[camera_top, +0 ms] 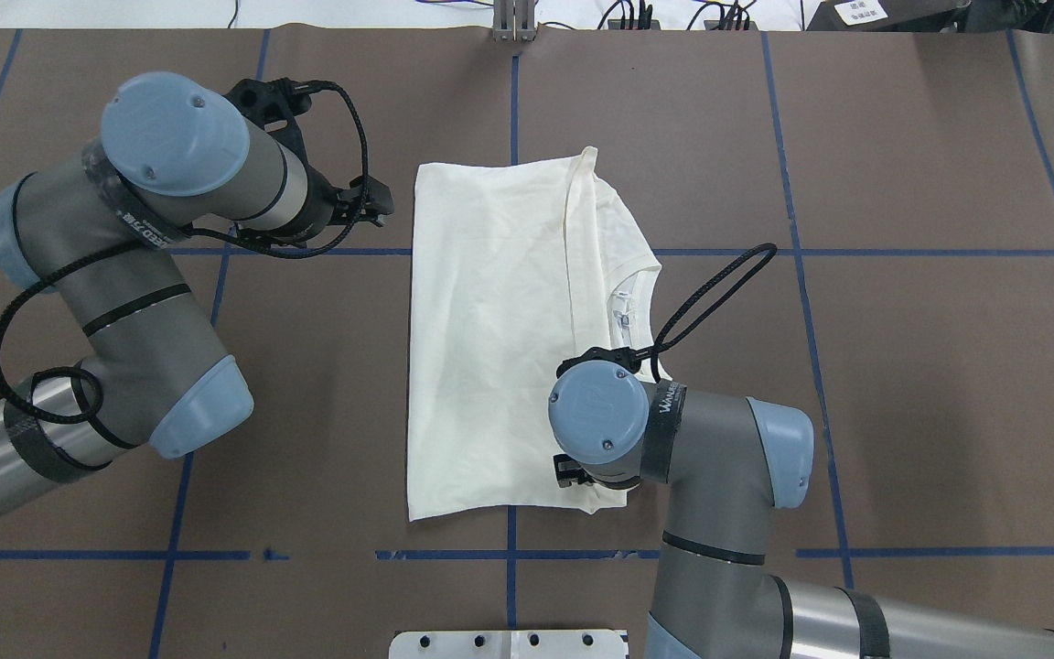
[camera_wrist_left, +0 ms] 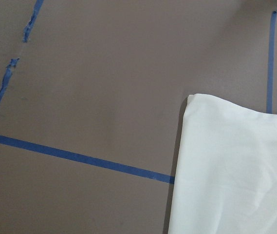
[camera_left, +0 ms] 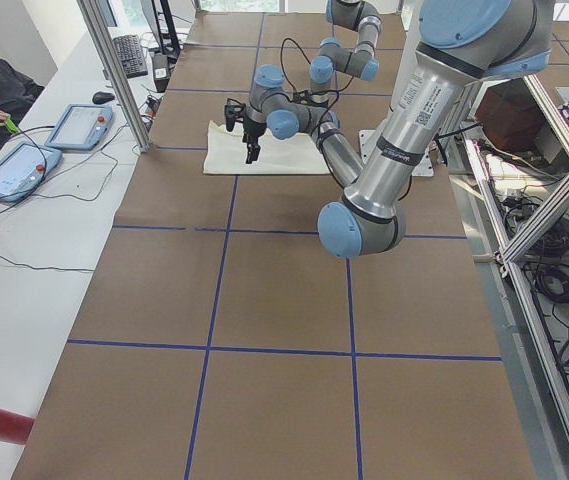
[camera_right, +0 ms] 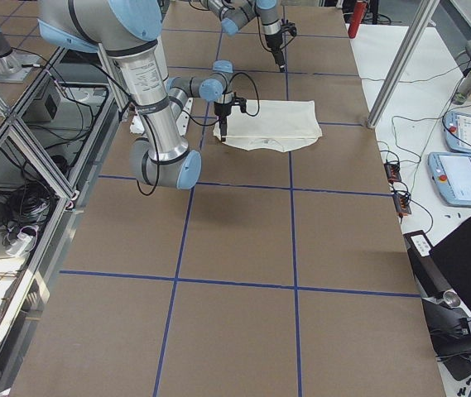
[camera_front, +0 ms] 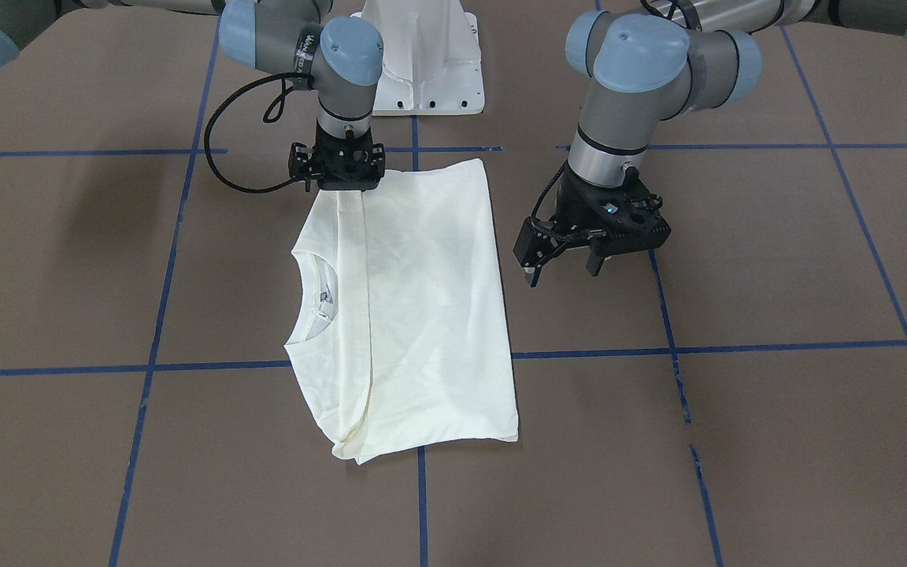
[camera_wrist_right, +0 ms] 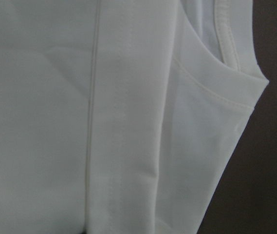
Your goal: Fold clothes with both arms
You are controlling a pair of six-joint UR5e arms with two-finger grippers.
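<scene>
One shirt (camera_front: 422,299) is lying flat on the table (camera_front: 776,260), plain cream side up, no print in view. It's sitting as a rough rectangle w/ the neck (camera_front: 313,295) pointing toward the robot's right, and an upper layer's stitched edge is running across just short of that neck. Sleeves aren't showing, so they're prob. tucked inside. Judging by that, the job is sitting approx. halfway, w/ another fold across likely coming to make a smaller packet. That move is calling for a firm pinch through all layers at the corners, w/ both arms lifting together so the stack isn't sliding or opening, then laying edge on edge. R gripper (camera_front: 341,185) is standing vertical at the shirt's robot-side edge, right where the stitched edge is meeting it, tips down at the cloth. Its fingers aren't showing in any close view, so can't tell whether it's pinching fabric or how wide it's set; its wrist cam is seeing only cloth, close up. L gripper (camera_front: 565,272) is hovering just beside the opposite, folded edge, off the cloth and tilted, jaws standing well apart and gripping nothing. Blue tape lines (camera_front: 737,346) are marking a grid on the brown top, and the shirt is covering one crossing.
</scene>
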